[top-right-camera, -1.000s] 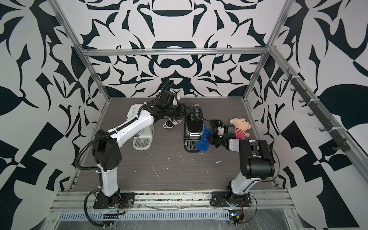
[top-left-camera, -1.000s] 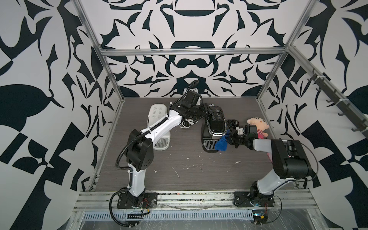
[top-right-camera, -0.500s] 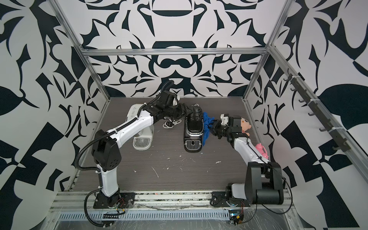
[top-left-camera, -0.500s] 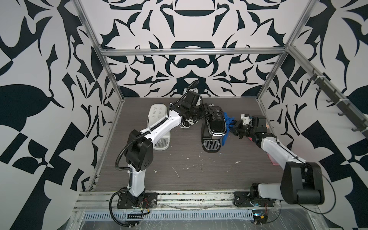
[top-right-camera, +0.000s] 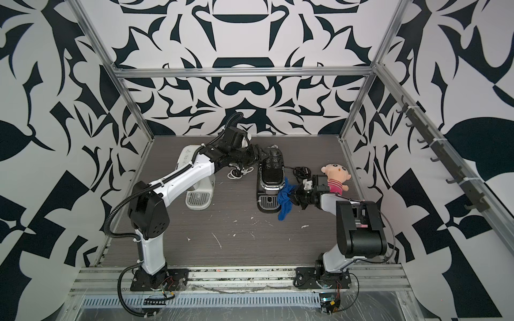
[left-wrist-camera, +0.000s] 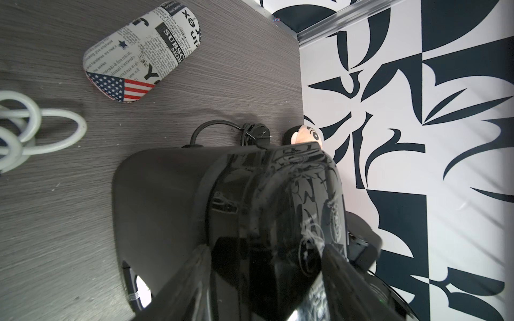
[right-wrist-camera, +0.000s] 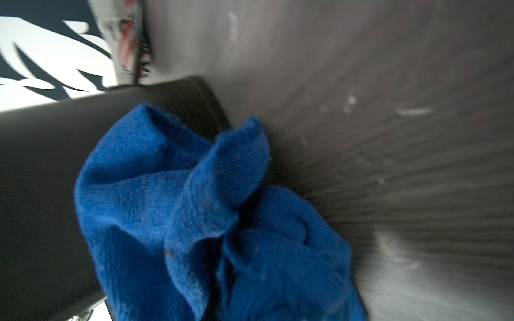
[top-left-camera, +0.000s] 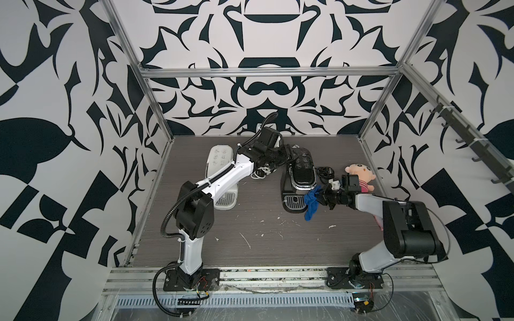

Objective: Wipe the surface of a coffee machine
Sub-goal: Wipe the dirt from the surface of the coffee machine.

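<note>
Boxed in by white walls (top-left-camera: 267, 41) printed with bold black leaf shapes, rising behind and beside the dark wood-grain table (top-left-camera: 278, 250). Framed by aluminium rails (top-left-camera: 267, 72) above the table's far edge. Lit evenly, softly.

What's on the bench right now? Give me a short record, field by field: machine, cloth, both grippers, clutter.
target: black coffee machine, upright, mid-table
left gripper: jaws astride the machine's rear top, apparently gripping it
right gripper: shut on the blue cloth
blue cloth: bunched against the machine's side nearest the right arm, tail hanging down
clutter: white coffee machine, doll, patterned case, white cord, black cord
</note>
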Motion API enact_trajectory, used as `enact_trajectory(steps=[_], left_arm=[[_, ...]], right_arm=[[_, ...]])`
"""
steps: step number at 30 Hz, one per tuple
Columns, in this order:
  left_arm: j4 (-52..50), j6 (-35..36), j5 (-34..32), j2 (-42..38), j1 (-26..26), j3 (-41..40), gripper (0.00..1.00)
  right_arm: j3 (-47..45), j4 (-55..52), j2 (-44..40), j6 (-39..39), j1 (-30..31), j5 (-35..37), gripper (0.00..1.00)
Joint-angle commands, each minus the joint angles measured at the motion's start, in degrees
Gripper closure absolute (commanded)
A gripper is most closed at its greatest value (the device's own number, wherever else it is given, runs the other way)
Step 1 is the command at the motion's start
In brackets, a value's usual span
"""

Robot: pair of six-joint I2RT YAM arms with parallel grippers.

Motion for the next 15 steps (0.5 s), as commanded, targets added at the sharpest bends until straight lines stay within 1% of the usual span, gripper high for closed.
enact_trajectory(steps=[1, 2, 4, 7, 10, 12, 15], left_arm=[[-3.2, 0.0, 1.0, 0.1, -1.3, 0.2, 0.34], [-3.1, 0.1, 1.0, 0.0, -1.3, 0.4, 0.34], [-2.9, 0.1, 1.0, 0.0, -1.3, 0.6, 0.34], [-2.2, -0.1, 1.0, -0.1, -1.3, 0.6, 0.34], [-1.4, -0.4, 1.1, -0.3, -1.3, 0.2, 0.34], [-1.3, -0.4, 1.4, -0.2, -1.3, 0.1, 0.34], [-1.0, -0.4, 1.6, 0.0, -1.3, -0.1, 0.34]], right_arm=[[5.3, -1.6, -8.1, -1.5, 0.3, -1.2, 1.0], [7.9, -7.4, -10.9, -3.9, 0.2, 0.7, 1.0], [12.5, -15.3, -15.7, -7.2, 0.4, 4.2, 1.0], [17.7, -22.9, -22.4, -9.5, 0.7, 8.8, 1.0], [22.6, -29.6, -26.8, -11.9, 2.4, 13.1, 1.0], [25.5, -31.8, -28.9, -13.5, 5.6, 15.6, 1.0], [28.2, -32.3, -30.4, -16.6, 13.0, 18.8, 1.0]])
